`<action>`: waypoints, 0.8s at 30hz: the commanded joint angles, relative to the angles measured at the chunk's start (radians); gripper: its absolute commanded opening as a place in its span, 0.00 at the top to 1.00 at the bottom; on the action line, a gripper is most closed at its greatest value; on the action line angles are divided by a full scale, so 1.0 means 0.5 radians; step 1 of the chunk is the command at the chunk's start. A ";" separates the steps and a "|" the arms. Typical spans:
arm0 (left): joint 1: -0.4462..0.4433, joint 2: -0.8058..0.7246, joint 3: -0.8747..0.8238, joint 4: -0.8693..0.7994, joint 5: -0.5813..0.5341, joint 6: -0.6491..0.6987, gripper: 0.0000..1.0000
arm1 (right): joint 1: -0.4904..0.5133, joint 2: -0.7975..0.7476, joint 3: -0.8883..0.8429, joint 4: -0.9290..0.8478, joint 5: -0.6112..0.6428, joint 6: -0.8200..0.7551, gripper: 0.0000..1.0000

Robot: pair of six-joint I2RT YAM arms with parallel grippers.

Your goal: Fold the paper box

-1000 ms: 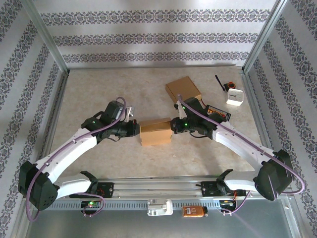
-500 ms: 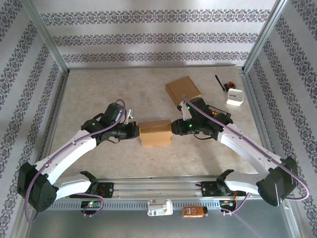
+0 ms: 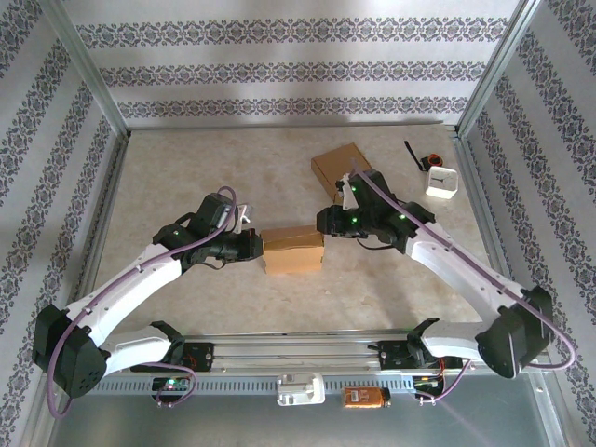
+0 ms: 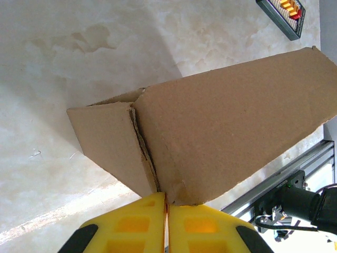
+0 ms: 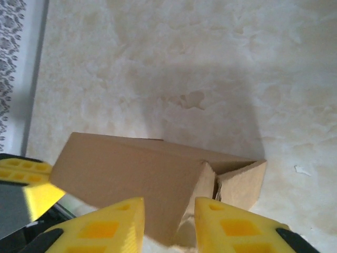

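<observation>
Cardboard box point(image 3: 293, 250) lies on its side in the middle of the table point(image 3: 186, 168), between the two arms, with its end flaps only partly tucked. The left hand point(image 3: 253, 244) has its fingers pressed together, tips against the flap seam at the box's left end. It is likely bracing the box against sliding; whether it pinches any card I cannot tell. The right hand point(image 3: 326, 223) sits just off the right end, fingers apart and gripping nothing, placed, I judge, to push that flap in.
</observation>
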 commanded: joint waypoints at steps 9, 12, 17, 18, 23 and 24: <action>-0.038 -0.007 -0.048 -0.152 -0.049 -0.007 0.91 | 0.017 -0.051 -0.194 0.018 0.083 0.200 0.82; -0.038 -0.024 -0.046 -0.166 -0.075 0.010 0.85 | 0.024 -0.037 -0.266 0.048 0.137 0.204 0.83; -0.038 -0.144 -0.057 -0.099 -0.060 0.007 0.69 | 0.039 -0.036 -0.263 0.039 0.191 0.173 0.84; -0.038 -0.191 -0.075 -0.050 -0.043 -0.001 0.66 | 0.039 -0.036 -0.254 0.034 0.194 0.165 0.84; -0.039 -0.424 -0.204 0.292 0.003 -0.124 0.62 | 0.039 -0.032 -0.179 -0.009 0.188 0.114 0.82; -0.038 -0.459 -0.229 0.359 -0.017 -0.180 0.62 | 0.041 -0.038 -0.159 -0.009 0.176 0.109 0.82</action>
